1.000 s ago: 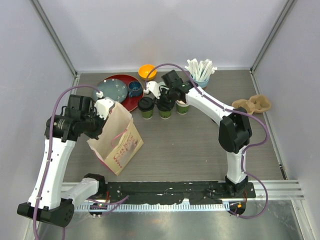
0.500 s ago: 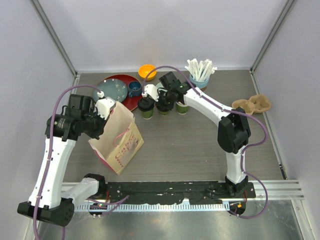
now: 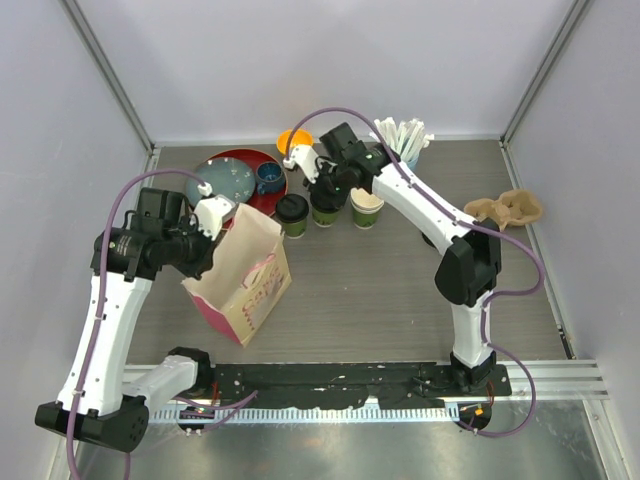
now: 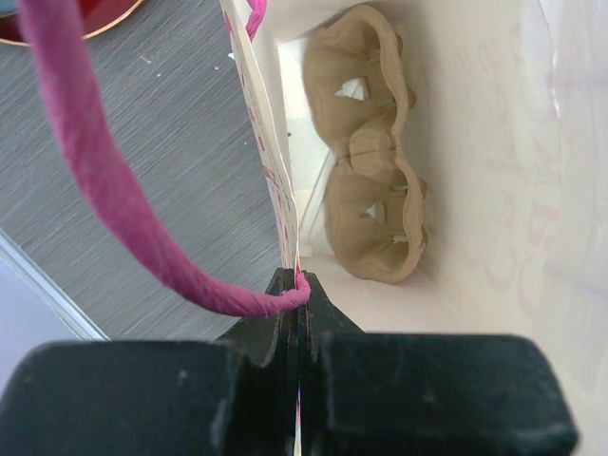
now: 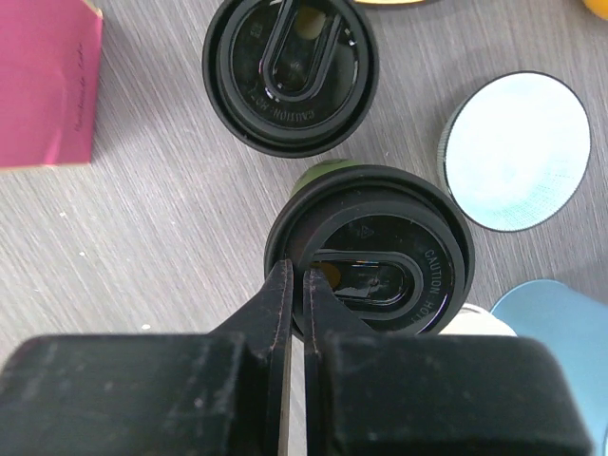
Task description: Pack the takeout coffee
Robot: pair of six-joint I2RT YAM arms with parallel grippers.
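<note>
Two lidded takeout coffee cups are at the back of the table. My right gripper (image 5: 294, 271) is shut on the left rim of one black lid (image 5: 399, 256), over the middle cup (image 3: 328, 207). The other lidded cup (image 3: 292, 213) (image 5: 290, 71) stands free just left of it. A third green cup (image 3: 367, 208) (image 5: 518, 152) is lidless, right of the held one. My left gripper (image 4: 297, 280) (image 3: 220, 222) is shut on the top edge of the paper bag (image 3: 243, 285) by its pink handle (image 4: 104, 190). A cardboard cup carrier (image 4: 370, 152) lies inside the bag.
A red plate (image 3: 268, 200) with a teal dish (image 3: 222, 180) and a dark blue mug (image 3: 269, 178) sits back left. An orange bowl (image 3: 292, 140) and a light-blue cup of white sticks (image 3: 405, 140) stand behind the cups. Another cardboard carrier (image 3: 505, 208) lies at the right.
My right gripper has closed on the middle cup's lid rim and risen a little with it. The bag in my left gripper now stands more upright.
</note>
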